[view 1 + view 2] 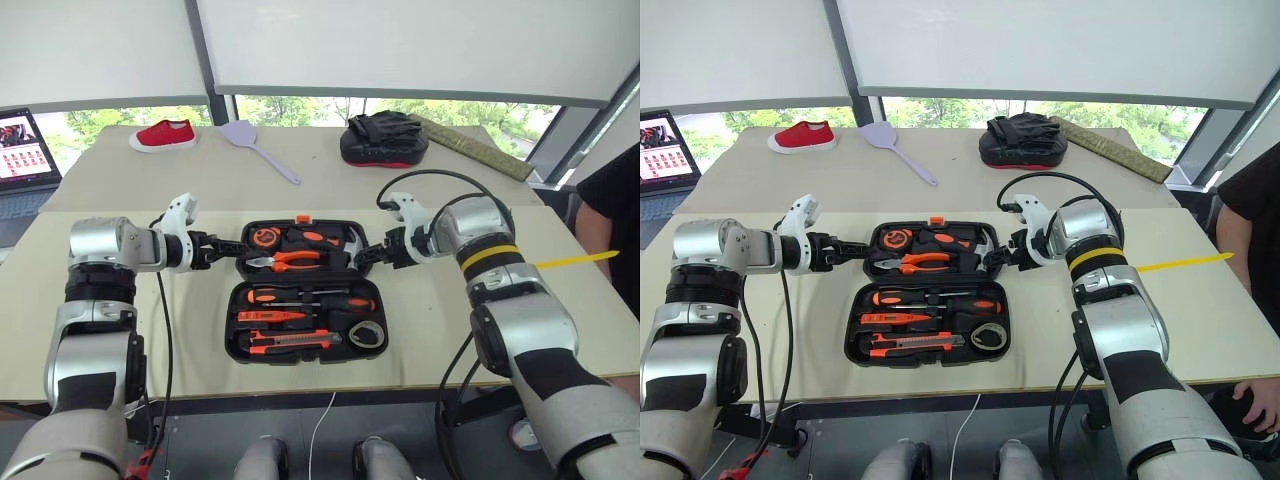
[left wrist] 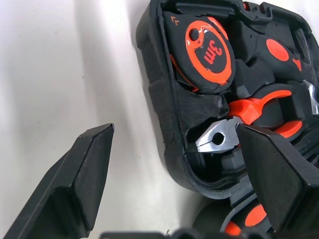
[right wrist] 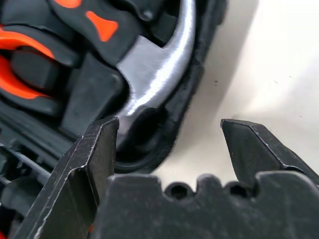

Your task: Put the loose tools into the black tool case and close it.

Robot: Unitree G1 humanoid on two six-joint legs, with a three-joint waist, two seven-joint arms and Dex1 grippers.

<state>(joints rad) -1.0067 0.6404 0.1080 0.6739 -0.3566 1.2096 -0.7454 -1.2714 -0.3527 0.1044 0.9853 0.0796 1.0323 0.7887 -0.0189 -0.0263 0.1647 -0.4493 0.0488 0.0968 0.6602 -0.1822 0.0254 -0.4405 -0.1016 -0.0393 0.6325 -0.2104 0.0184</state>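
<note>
Black tool case (image 1: 236,322) lies open flat on table (image 1: 560,330), centre, lid half toward far side. Screwdrivers (image 1: 310,297), utility knife (image 1: 292,342), tape roll (image 1: 367,335) sit in near half's slots. Left gripper (image 1: 232,250) at lid's left rim, fingers spread astride edge. Right gripper (image 1: 362,260) at lid's right rim, fingers likewise spread astride it.

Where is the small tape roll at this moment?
In the left eye view, the tape roll sits in the near right corner of the open black tool case, just right of the utility knife.
</note>
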